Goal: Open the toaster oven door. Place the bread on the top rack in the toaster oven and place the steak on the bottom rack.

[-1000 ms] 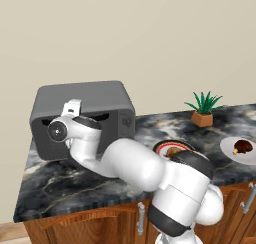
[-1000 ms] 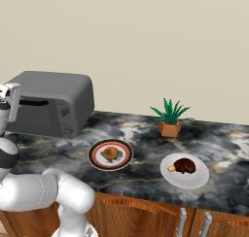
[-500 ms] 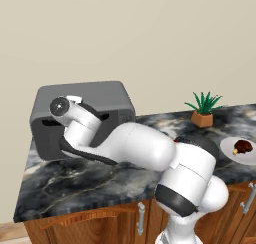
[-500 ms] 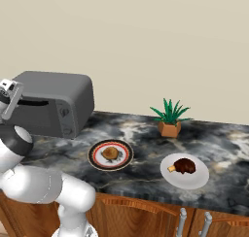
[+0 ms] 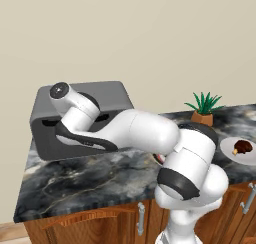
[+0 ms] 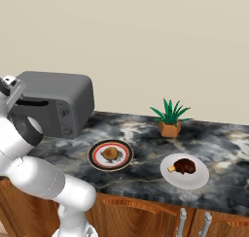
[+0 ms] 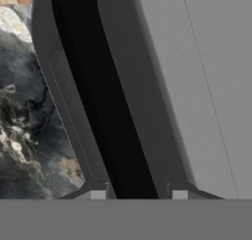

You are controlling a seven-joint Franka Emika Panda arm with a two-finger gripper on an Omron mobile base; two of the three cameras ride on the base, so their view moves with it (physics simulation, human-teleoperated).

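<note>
The grey toaster oven (image 5: 112,94) stands at the counter's back left. My gripper (image 7: 139,195) hovers at its upper front edge, open, its fingertips (image 7: 98,195) straddling the black handle of the toaster oven door (image 7: 64,101). The handle shows between the fingers. My hand (image 6: 10,87) sits at the oven's top corner. Both racks are hidden. The golden-brown bread (image 6: 110,153) lies on a red-rimmed plate (image 6: 94,156). The dark steak (image 6: 185,165) rests on a white plate (image 6: 198,178) to the right.
A potted plant (image 6: 169,120) stands at the back of the marble counter (image 6: 141,134), behind the two plates. My arm crosses in front of the oven (image 5: 130,133). The knob panel (image 6: 66,119) is on the oven's right front. Wooden cabinet doors run below the counter edge.
My hand has climbed from the middle of the oven's front to its upper left edge. The elbow has swung up and across the oven. The plates and food have not moved.
</note>
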